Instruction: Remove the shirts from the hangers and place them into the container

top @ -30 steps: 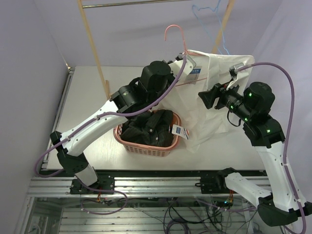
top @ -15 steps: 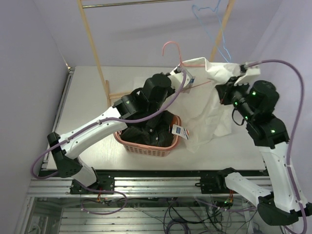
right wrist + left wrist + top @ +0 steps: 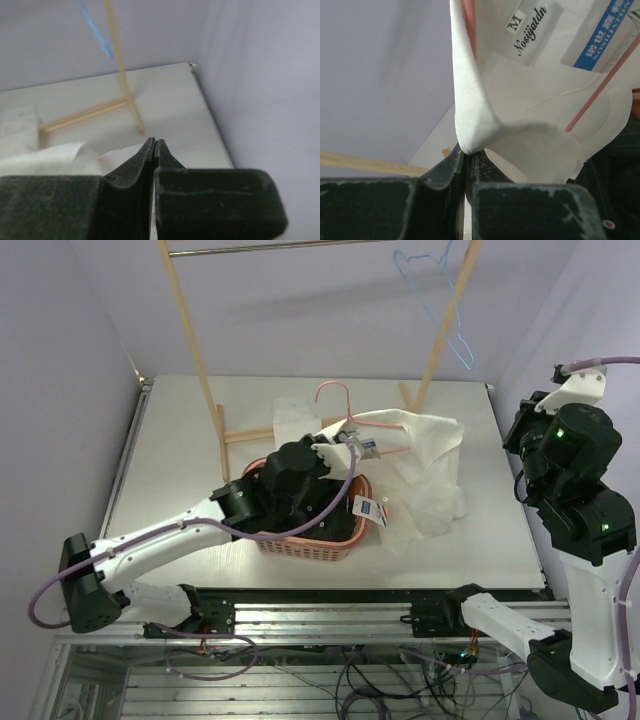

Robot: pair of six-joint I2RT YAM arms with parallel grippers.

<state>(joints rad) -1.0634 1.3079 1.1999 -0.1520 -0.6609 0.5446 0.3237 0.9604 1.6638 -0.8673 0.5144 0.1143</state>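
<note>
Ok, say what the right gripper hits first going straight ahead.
Probably the back wall; depth is unclear. The right gripper is shut, the white shirt left of its line.

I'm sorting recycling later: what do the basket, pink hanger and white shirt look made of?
The basket looks like matte plastic: moulded, perforated walls. The pink hanger is a thin rod, likely coated wire. The white shirt is soft woven cloth, perhaps cotton; it creases and carries sewn labels.
</note>
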